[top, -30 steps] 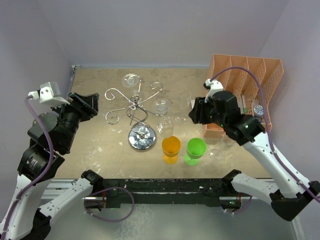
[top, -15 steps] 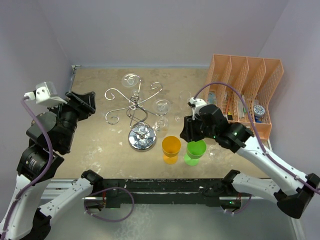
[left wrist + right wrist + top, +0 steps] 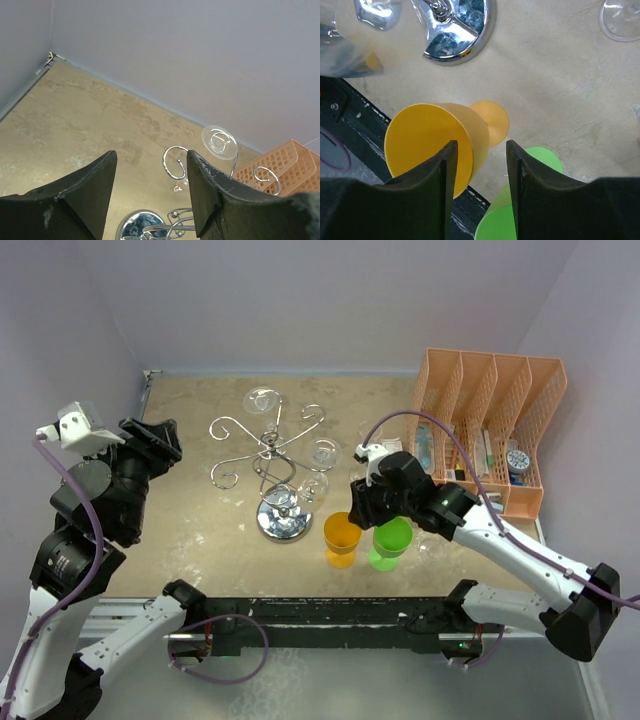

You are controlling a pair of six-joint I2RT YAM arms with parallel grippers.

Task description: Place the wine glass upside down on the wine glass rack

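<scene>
Two plastic wine glasses stand upright on the worktop point(image 3: 190, 520), just right of the mirrored base of the wine glass rack point(image 3: 268, 445). The orange wine glass point(image 3: 342, 533) is nearer the rack, with the green wine glass point(image 3: 392, 537) just beyond it. The right pincer point(image 3: 481, 150) hangs over the orange wine glass, jaws partly spread and gripping nothing. Clear wine glasses point(image 3: 262, 398) hang inverted from the rack's scroll arms. Left of the rack, the left pincer point(image 3: 150, 162) is raised, jaws half open and empty.
</scene>
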